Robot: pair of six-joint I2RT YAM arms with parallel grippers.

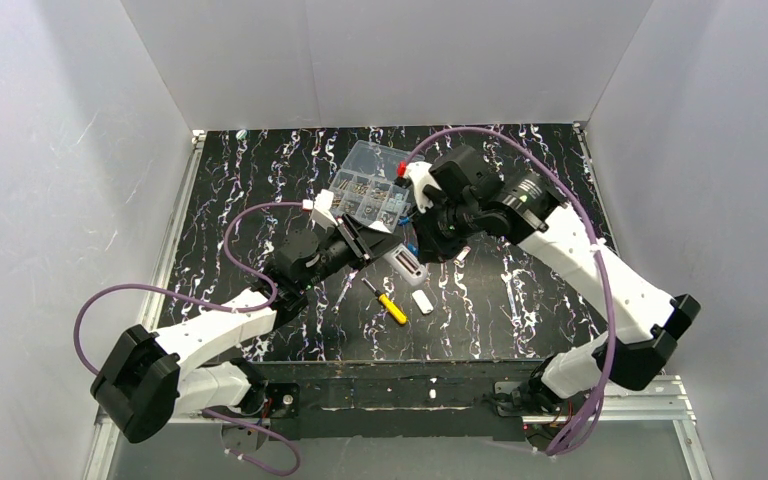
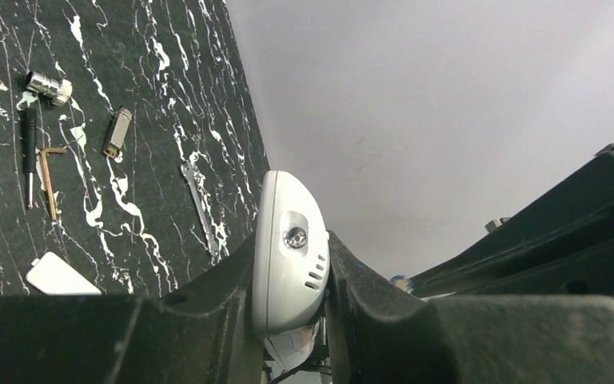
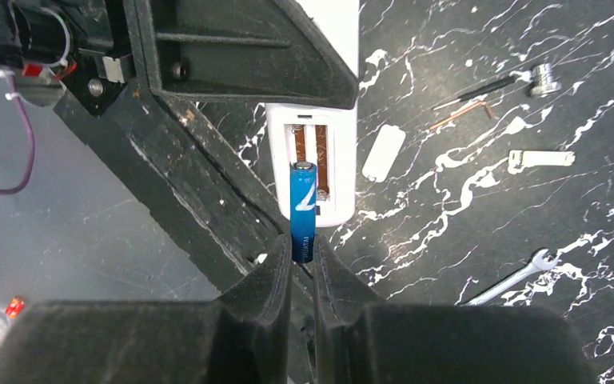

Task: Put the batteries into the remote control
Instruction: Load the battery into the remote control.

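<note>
My left gripper (image 2: 292,268) is shut on the white remote control (image 2: 286,248), whose rounded end sticks out between the pads. In the top view it holds the remote (image 1: 404,263) at the table's middle. My right gripper (image 3: 302,258) is shut on one end of a blue battery (image 3: 303,206). The battery's far end lies over the left slot of the remote's (image 3: 342,164) open compartment, where two springs show. I cannot tell whether the battery touches the slot. From above, the right gripper (image 1: 428,246) is right beside the remote. No other battery shows.
The small white cover (image 1: 421,301) and the yellow-handled screwdriver (image 1: 388,303) lie just in front of the remote. The clear compartment box (image 1: 368,183) stands behind it. A wrench (image 3: 513,278), a hex key (image 3: 462,114) and a metal socket (image 3: 544,78) lie on the black marbled table.
</note>
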